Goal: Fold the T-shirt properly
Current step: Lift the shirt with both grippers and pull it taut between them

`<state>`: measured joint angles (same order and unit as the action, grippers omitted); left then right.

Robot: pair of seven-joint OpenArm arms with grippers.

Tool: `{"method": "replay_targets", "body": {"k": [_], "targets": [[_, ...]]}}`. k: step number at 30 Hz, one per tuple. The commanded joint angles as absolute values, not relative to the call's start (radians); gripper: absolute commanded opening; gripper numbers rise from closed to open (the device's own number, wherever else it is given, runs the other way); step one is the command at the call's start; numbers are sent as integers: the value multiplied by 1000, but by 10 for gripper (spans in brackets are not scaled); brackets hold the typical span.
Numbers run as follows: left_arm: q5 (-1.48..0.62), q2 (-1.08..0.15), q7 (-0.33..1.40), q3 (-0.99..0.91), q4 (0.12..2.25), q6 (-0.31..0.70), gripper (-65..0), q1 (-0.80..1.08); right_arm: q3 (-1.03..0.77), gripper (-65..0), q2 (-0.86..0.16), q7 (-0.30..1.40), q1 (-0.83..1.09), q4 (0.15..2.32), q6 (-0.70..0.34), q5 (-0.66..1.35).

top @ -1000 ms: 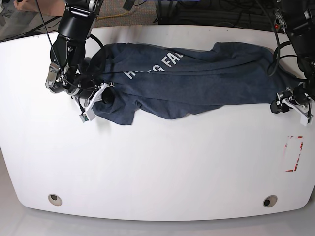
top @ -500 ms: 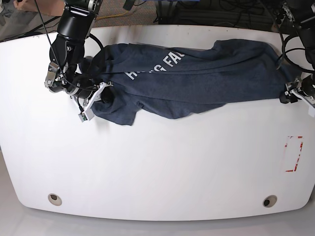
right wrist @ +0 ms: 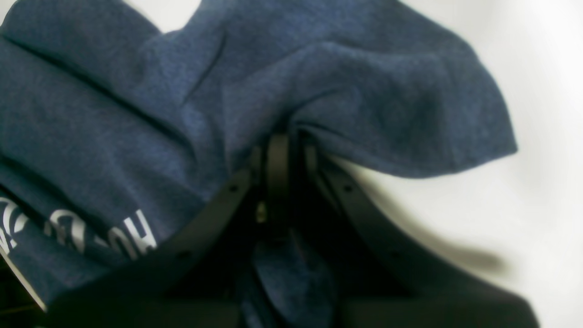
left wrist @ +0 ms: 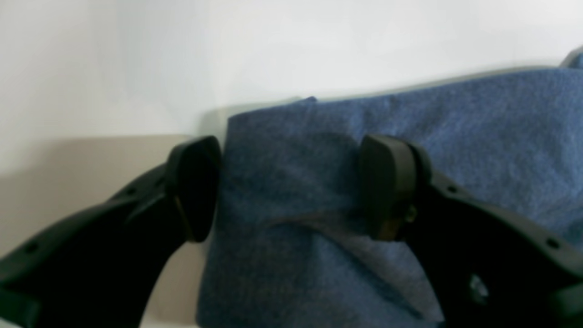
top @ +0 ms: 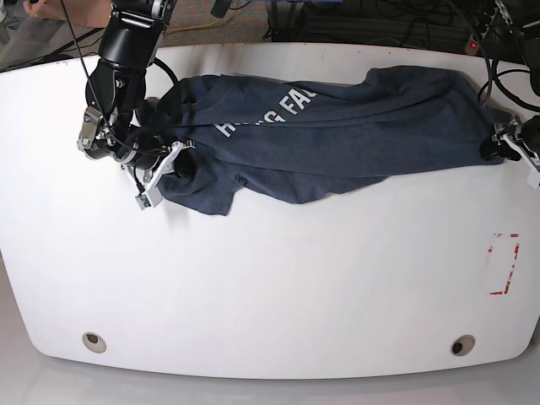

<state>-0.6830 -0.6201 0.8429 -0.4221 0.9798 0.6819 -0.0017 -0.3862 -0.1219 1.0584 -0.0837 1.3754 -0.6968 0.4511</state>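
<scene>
T-shirt (top: 337, 126) stretched out along the table's (top: 270, 287) far edge | right gripper (right wrist: 278, 150) clamped tight on one bunched end | left gripper (left wrist: 291, 187) jaws wide, straddling the other edge

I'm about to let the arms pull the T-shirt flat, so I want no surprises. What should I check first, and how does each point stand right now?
1. Right gripper shut on the T-shirt: ok, cloth is bunched between its fingers.
2. Left gripper gripping the shirt's edge: not ok, it is open, its fingers straddling the cloth.
3. Shirt spread flat: not ok, it lies as a wrinkled band with folds.
4. White lettering fully visible: not ok, partly folded under.
5. Shirt wholly on the table: ok in the base view.
6. Cloth caught under the left fingers: cannot tell.
</scene>
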Motion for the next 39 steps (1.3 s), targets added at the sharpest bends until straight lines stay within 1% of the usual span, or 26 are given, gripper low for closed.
{"method": "replay_targets", "body": {"k": [1,4,8,10,11,12,14,15,16,18,20,24,31,33,36,39], "targets": [[-656,-638,883,-420,986,676,-203,10,-387,-625,-130,1059,-99,1392,-698,458],[-656,-636,883,-417,986,679,-203,16,-387,-625,-130,1059,-99,1392,-698,458],[-656,-631,883,-361,984,680,-211,12,-387,-626,-128,1059,-99,1392,-698,458],[-656,-630,883,-337,984,677,-237,10,-387,-629,-128,1059,-101,1392,-698,458],[-656,-628,881,-326,984,674,-286,8,-387,-629,-128,1059,-101,1392,-698,458],[-656,-627,878,-321,983,674,-360,7,-387,-631,-128,1059,-101,1392,-698,455],[-656,-624,872,-317,980,673,-478,4,-387,-639,-128,1059,-101,1392,-698,453],[-656,-611,862,-315,981,671,-574,-8,-386,-650,-130,1059,-102,1392,-698,453],[-654,-598,855,-315,984,661,-650,-18,-386,-650,-130,1059,-107,1392,-698,455],[-650,-591,860,-315,989,634,-650,-33,-386,-650,-133,1061,-119,1414,-698,456],[-648,-591,878,-317,1033,624,-636,-50,-386,-650,-134,1063,-122,1458,-698,453],[-644,-588,898,-318,1193,618,-636,-53,-387,-650,-156,1116,-156,1524,-698,450],[-642,-590,898,-321,1463,605,-635,-73,-383,-650,-228,1156,-294,1527,-698,452],[-642,-590,900,-335,1529,570,-635,-96,-369,-650,-251,1156,-346,1524,-698,452],[-642,-588,900,-372,1613,499,-633,-124,-300,-650,-302,1164,-435,1524,-698,452],[-644,-588,900,-387,1672,458,-632,-171,-239,-650,-341,1168,-530,1524,-698,452]]}}
